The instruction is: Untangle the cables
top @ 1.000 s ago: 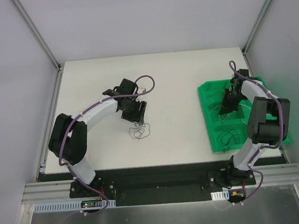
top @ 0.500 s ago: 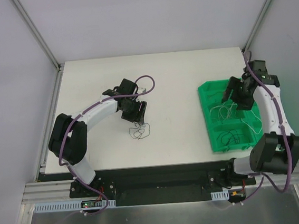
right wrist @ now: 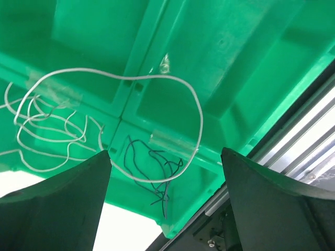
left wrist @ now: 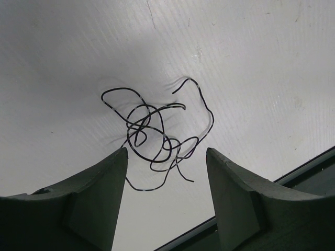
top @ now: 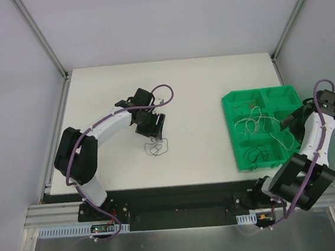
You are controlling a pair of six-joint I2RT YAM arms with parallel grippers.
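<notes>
A small knot of black cable [top: 156, 146] lies on the white table, also seen in the left wrist view [left wrist: 148, 130]. My left gripper [top: 154, 125] [left wrist: 166, 151] hovers just above it, open, with nothing between the fingers. A whitish cable [top: 255, 122] [right wrist: 78, 123] lies in loops across the dividers of the green tray [top: 239, 103]. Another dark cable [top: 257, 153] [right wrist: 157, 172] rests in the tray's near compartment. My right gripper [top: 288, 123] [right wrist: 165, 151] hangs open above the tray's right side, holding nothing.
The green tray [right wrist: 230, 63] has several compartments and sits at the table's right edge. Metal frame rails [top: 163, 206] run along the near edge. Grey walls enclose the table on three sides.
My right gripper has opened, letting the whitish cable drop into the tray, and the right arm has swung back to the right. The left arm has stayed put, its jaws slightly wider.
</notes>
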